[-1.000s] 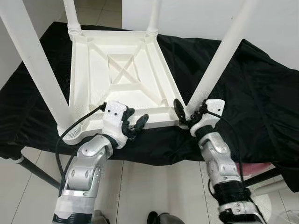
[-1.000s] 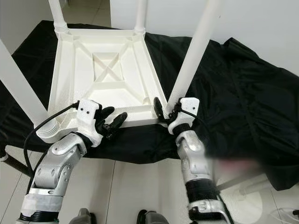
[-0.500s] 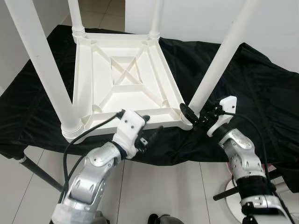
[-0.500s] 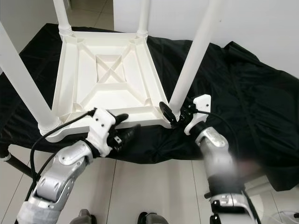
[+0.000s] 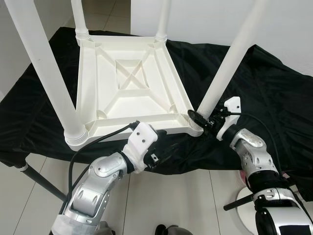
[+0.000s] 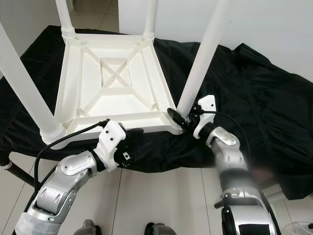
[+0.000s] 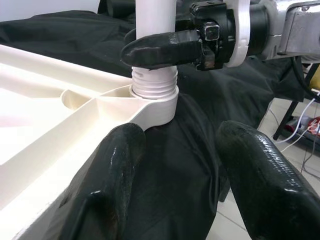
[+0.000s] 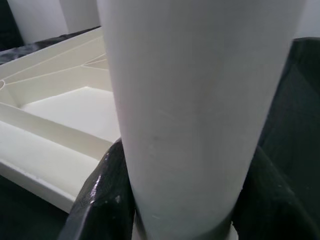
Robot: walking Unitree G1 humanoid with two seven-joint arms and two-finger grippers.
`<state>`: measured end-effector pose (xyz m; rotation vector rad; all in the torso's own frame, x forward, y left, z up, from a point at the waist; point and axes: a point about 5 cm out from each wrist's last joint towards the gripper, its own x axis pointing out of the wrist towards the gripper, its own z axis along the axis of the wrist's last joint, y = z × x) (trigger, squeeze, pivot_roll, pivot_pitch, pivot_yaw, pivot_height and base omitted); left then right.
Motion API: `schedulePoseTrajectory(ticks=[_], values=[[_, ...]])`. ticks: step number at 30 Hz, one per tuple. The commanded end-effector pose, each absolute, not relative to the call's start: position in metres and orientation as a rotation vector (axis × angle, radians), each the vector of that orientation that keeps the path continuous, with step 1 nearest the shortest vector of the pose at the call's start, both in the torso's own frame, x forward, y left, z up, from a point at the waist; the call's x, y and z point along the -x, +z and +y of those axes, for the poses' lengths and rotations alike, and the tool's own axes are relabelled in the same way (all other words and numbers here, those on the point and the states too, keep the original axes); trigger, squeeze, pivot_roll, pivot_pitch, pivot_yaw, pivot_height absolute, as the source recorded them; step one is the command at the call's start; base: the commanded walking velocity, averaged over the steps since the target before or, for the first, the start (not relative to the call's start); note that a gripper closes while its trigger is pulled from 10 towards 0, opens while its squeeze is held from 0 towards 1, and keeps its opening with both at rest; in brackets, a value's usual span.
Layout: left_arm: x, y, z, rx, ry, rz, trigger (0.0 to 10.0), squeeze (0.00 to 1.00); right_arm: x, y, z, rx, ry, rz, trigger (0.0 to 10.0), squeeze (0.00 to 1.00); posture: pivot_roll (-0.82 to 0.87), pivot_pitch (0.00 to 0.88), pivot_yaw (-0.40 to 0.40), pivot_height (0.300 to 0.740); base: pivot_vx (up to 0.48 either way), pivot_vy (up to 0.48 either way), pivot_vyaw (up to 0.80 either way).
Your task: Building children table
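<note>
A white children's table point(image 5: 129, 83) lies upside down on a black cloth, its legs pointing up. The near-right leg point(image 5: 230, 63) stands in its corner socket point(image 7: 155, 90). My right gripper point(image 5: 202, 120) is shut on that leg just above the socket, with one black finger point(image 8: 102, 195) on each side of the leg point(image 8: 195, 100). My left gripper point(image 5: 164, 151) is open with nothing in it, just off the table's front edge over the cloth. It points at the same corner, and its fingers point(image 7: 107, 190) frame the socket.
The black cloth point(image 5: 274, 98) covers a low stand and hangs over its front edge. The near-left leg point(image 5: 46, 73) and two far legs point(image 5: 79, 19) rise tall around the work area. A metal strut point(image 5: 41, 181) slants down to the tiled floor at lower left.
My left gripper has moved right and back, away from the table's front rim, above the cloth. My right gripper has turned in place around the base of the near-right leg.
</note>
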<state>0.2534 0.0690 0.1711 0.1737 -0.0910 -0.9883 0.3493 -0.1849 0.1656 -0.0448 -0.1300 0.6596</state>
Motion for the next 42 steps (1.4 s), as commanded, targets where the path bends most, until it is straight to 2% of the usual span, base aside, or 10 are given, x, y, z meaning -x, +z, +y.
schedulePoseTrajectory(ticks=[1, 4, 5, 14, 16, 21, 23, 30, 35, 42], values=[[-0.250, 0.170, 0.067, -0.162, -0.962, -0.092, 10.0, 0.00, -0.347, 0.162, -0.182, 0.046, 0.682, -0.120, 0.0, 0.00, 0.08, 0.110, -0.115, 0.740, 0.000, 0.000, 0.00], [-0.250, 0.169, 0.067, -0.162, -0.963, -0.090, 10.0, 0.00, -0.348, 0.162, -0.182, 0.036, 0.685, -0.124, 0.0, 0.00, 0.08, 0.110, -0.115, 0.740, 0.000, 0.000, 0.00], [-0.251, 0.170, 0.068, -0.160, -0.956, -0.091, 10.0, 0.00, -0.346, 0.162, -0.178, 0.021, 0.673, -0.130, 10.0, 0.00, 0.08, 0.115, -0.112, 0.740, 0.000, 0.000, 0.00], [-0.252, 0.168, 0.072, -0.139, -0.933, -0.076, 10.0, 0.00, -0.338, 0.165, -0.158, -0.046, 0.579, -0.160, 10.0, 0.00, 0.07, 0.142, -0.103, 0.740, 0.000, 0.000, 0.00], [-0.249, 0.163, 0.075, -0.119, -0.931, -0.050, 10.0, 0.00, -0.331, 0.164, -0.141, -0.082, 0.484, -0.180, 10.0, 0.00, 0.07, 0.158, -0.103, 0.740, 0.000, 0.000, 0.00], [-0.249, 0.162, 0.076, -0.116, -0.919, -0.044, 10.0, 0.00, -0.327, 0.165, -0.132, -0.069, 0.421, -0.211, 10.0, 0.00, 0.06, 0.166, -0.102, 0.740, 0.000, 0.000, 0.00], [-0.252, 0.161, 0.079, -0.114, -0.897, -0.041, 10.0, 0.00, -0.322, 0.162, -0.126, -0.096, 0.290, -0.208, 10.0, 0.00, 0.06, 0.165, -0.099, 0.740, 0.000, 0.000, 0.00], [-0.260, 0.164, 0.085, -0.108, -0.853, -0.054, 10.0, 0.00, -0.314, 0.149, -0.129, -0.121, -0.037, -0.135, 10.0, 0.00, 0.06, 0.153, -0.091, 0.740, 0.000, 0.000, 0.00], [-0.267, 0.166, 0.088, -0.083, -0.815, -0.065, 10.0, 0.00, -0.309, 0.137, -0.128, -0.118, -0.162, -0.073, 10.0, 0.00, 0.05, 0.138, -0.077, 0.740, 0.000, 0.000, 0.00], [-0.271, 0.165, 0.088, -0.091, -0.817, -0.066, 10.0, 0.00, -0.309, 0.136, -0.121, -0.108, -0.149, -0.073, 10.0, 0.00, 0.05, 0.128, -0.071, 0.740, 0.000, 0.000, 0.00]])
